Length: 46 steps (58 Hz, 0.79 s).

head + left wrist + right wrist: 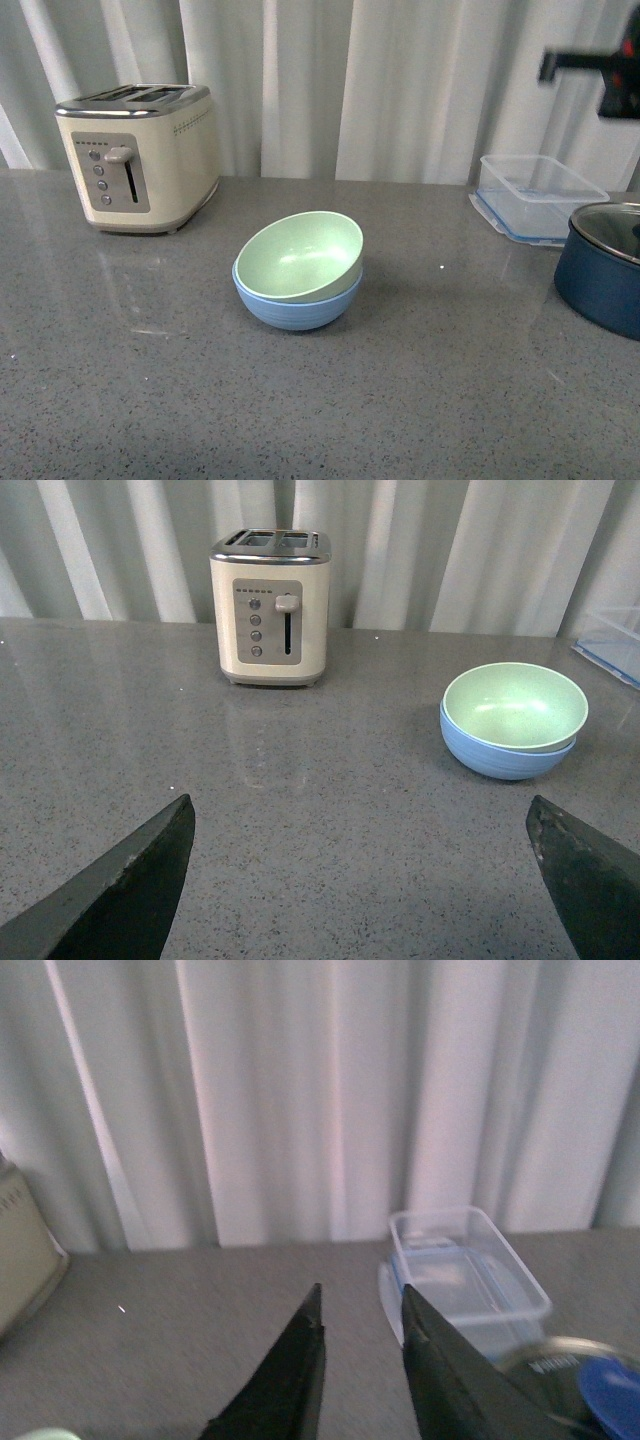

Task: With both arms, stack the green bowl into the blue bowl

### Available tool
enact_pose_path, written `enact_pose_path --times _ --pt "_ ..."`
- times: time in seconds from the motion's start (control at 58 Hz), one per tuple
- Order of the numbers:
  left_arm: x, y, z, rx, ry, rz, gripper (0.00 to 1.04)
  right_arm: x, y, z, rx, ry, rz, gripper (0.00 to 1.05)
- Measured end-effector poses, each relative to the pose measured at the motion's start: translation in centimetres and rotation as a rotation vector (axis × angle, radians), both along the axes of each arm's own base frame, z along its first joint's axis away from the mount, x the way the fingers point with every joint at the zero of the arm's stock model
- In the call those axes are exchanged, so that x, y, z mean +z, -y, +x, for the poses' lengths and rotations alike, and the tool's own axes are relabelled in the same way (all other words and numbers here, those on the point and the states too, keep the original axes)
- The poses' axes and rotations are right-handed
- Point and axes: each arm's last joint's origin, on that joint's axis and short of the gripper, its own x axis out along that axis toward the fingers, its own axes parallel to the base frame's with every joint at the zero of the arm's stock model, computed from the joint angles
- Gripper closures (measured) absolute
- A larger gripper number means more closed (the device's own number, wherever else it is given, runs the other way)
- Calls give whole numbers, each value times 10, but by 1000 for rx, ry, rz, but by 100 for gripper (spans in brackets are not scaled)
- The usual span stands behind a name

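Observation:
The pale green bowl sits nested inside the light blue bowl at the middle of the grey counter, tipped slightly to one side. The left wrist view shows the same pair, green bowl in blue bowl, some way ahead of my left gripper. That gripper is wide open above bare counter and holds nothing. My right gripper is open with a narrow empty gap, raised and facing the curtain, away from the bowls. A blurred black part of the right arm shows at the upper right of the front view.
A cream toaster stands at the back left. A clear plastic container sits at the back right, with a dark navy lidded pot in front of it. A white curtain hangs behind the counter.

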Motion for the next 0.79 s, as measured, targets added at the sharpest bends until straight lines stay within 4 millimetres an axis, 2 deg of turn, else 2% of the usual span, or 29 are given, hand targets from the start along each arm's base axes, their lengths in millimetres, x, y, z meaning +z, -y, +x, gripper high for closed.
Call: enact_pose_path --times 0.034,0.069,0.328,0.534,0.793 --pt "0 0 0 0 0 0 7 -15 6 -13 10 -34 -16 101" --pt "0 0 0 0 0 0 7 -21 10 -20 15 -44 -28 104" --pt "0 0 0 1 0 0 7 -38 37 -75 15 -27 -29 104" --pt "0 0 0 0 0 0 7 -49 50 -104 11 -30 -29 104" --pt "0 0 0 0 0 0 7 -58 61 -132 33 -34 -29 104"
